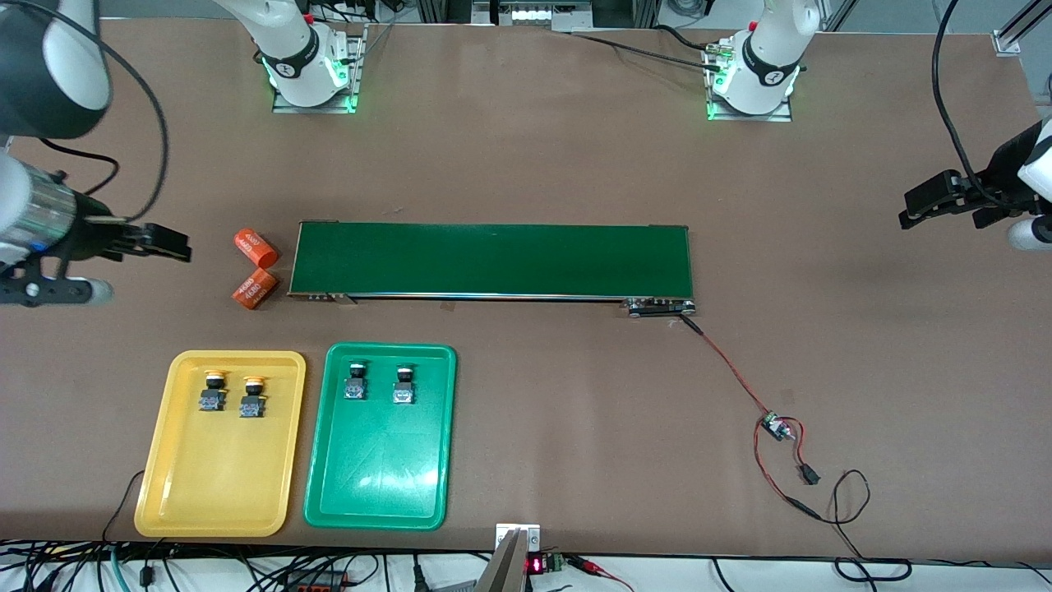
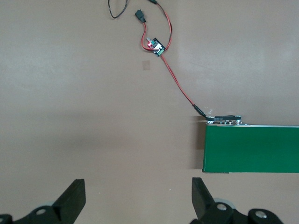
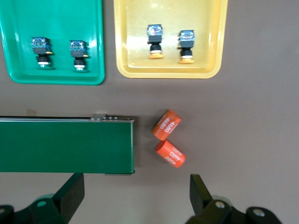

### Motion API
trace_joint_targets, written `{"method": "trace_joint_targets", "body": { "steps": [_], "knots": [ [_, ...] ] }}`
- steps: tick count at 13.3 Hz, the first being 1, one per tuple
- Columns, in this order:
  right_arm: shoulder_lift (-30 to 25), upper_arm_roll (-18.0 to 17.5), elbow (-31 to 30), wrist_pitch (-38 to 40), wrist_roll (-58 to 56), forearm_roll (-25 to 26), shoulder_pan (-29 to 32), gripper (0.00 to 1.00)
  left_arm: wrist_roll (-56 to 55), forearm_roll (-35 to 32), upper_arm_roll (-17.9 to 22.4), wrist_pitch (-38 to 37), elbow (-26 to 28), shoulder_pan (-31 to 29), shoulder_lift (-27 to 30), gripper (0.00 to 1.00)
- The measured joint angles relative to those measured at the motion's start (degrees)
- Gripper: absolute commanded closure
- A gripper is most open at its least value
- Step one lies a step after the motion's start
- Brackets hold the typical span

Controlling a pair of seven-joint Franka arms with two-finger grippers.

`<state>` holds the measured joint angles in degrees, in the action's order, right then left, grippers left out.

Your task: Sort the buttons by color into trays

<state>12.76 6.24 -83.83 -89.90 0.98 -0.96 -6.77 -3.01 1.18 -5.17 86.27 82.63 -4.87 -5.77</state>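
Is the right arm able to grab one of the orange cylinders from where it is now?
Probably yes. The right gripper hangs with open jaws and holds nothing, high above the two orange cylinders at its end of the conveyor belt. They lie on bare table and nothing covers them.

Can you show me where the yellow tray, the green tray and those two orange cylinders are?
yellow tray (image 1: 215,485): front view, bare floor.
green tray (image 1: 380,477): front view, bare floor.
orange cylinders (image 1: 254,248): front view, side of the one farther from the camera.
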Motion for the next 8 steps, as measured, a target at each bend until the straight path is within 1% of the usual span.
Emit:
{"method": "trace_joint_targets", "body": {
  "steps": [2, 3, 4, 6, 8],
  "knots": [
    [-5.16, -1.93, -8.84, -6.3, -1.33, 1.65, 3.3, 0.0, 0.1, 0.0, -0.09, 0.0, 0.04, 0.0, 0.19, 0.0],
    [-7.47, -3.58, -12.51, -7.92, -1.99, 2.31, 5.44, 0.0, 0.2, 0.0, -0.17, 0.0, 0.04, 0.01, 0.24, 0.0],
    [-9.27, -4.84, -14.56, -7.72, -2.45, 2.53, 7.12, 0.0, 0.26, 0.0, -0.24, 0.0, 0.04, 0.01, 0.27, 0.0],
    [-11.97, -5.75, -15.18, -3.82, -2.75, 2.57, 8.32, 0.0, 0.31, 0.0, -0.26, 0.0, 0.04, 0.01, 0.27, 0.0],
    [-13.8, -6.04, -14.78, -2.41, -2.75, 2.56, 8.36, 0.0, 0.31, 0.0, -0.26, 0.0, 0.04, 0.01, 0.27, 0.0]
  ]
}}
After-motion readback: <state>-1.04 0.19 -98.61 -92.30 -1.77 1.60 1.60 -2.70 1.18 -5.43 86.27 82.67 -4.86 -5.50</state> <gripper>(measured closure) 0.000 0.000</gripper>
